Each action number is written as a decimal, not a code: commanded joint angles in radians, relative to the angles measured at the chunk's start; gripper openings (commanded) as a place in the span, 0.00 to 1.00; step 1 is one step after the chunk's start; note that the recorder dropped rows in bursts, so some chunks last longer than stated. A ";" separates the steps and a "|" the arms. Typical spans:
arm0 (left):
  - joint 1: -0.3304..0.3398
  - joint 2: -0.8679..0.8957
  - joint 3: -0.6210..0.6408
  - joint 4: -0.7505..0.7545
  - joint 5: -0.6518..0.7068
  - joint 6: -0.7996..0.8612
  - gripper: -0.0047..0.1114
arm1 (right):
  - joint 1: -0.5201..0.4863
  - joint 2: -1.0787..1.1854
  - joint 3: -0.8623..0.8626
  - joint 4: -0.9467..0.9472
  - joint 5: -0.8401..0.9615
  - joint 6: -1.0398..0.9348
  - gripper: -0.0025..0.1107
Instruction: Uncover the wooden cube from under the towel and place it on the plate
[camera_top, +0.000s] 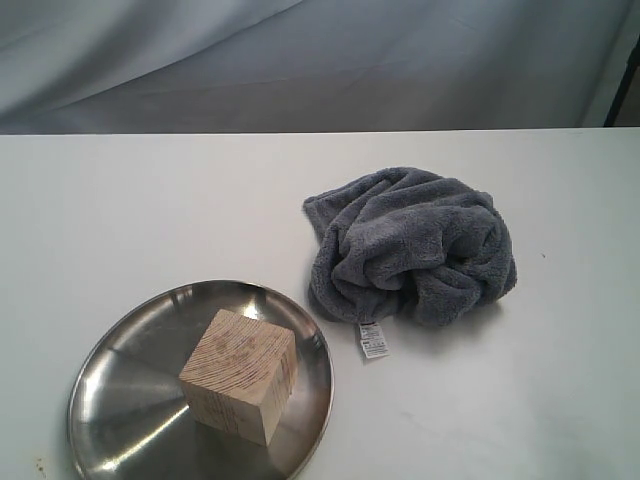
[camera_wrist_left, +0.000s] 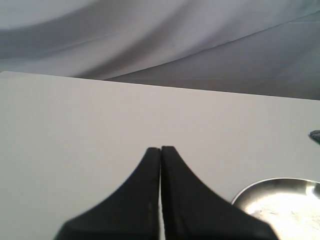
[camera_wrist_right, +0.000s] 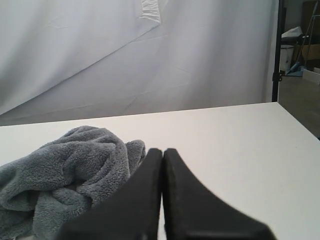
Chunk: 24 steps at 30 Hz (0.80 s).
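Observation:
The wooden cube (camera_top: 240, 373) stands uncovered on the steel plate (camera_top: 125, 400) at the front left of the white table. Right of the plate, the dark grey towel (camera_top: 412, 243) lies crumpled in a heap, its white tag (camera_top: 372, 339) at the near edge. Neither gripper shows in the exterior view. My left gripper (camera_wrist_left: 160, 149) is shut with nothing in it, above bare table, with the plate's rim (camera_wrist_left: 280, 182) off to one side. My right gripper (camera_wrist_right: 162, 150) is shut and empty too, with the towel (camera_wrist_right: 65, 170) beside it.
The white table (camera_top: 120, 210) ends at a back edge against a grey cloth backdrop (camera_top: 300, 60). A dark stand pole (camera_wrist_right: 275, 50) rises past the table's far corner in the right wrist view.

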 joint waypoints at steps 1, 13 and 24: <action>0.002 -0.005 0.005 -0.005 -0.007 -0.005 0.06 | -0.013 -0.004 0.004 0.009 0.015 0.011 0.02; 0.002 -0.005 0.005 -0.005 -0.007 -0.005 0.06 | -0.065 -0.091 0.004 -0.055 0.162 0.007 0.02; 0.002 -0.005 0.005 -0.006 -0.007 -0.005 0.06 | -0.050 -0.091 0.004 -0.089 0.251 0.031 0.02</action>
